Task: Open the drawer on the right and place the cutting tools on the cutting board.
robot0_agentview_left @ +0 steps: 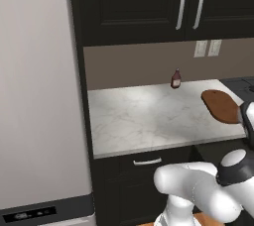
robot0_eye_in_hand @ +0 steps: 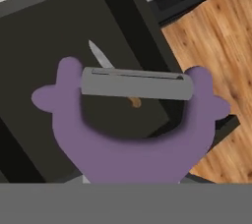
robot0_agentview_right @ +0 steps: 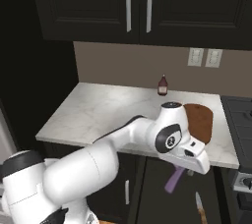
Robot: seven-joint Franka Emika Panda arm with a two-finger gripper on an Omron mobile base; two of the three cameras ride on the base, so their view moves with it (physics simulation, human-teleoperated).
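Overhead black cabinets (robot0_agentview_right: 123, 7), marble counter (robot0_agentview_left: 144, 116), cutting board (robot0_agentview_right: 199, 122), end effector (robot0_agentview_right: 178, 173) clamping purple peeler (robot0_eye_in_hand: 128, 134).

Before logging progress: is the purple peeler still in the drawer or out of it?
Out. The purple peeler hangs under the claw, lifted above the open drawer, where a knife remains.
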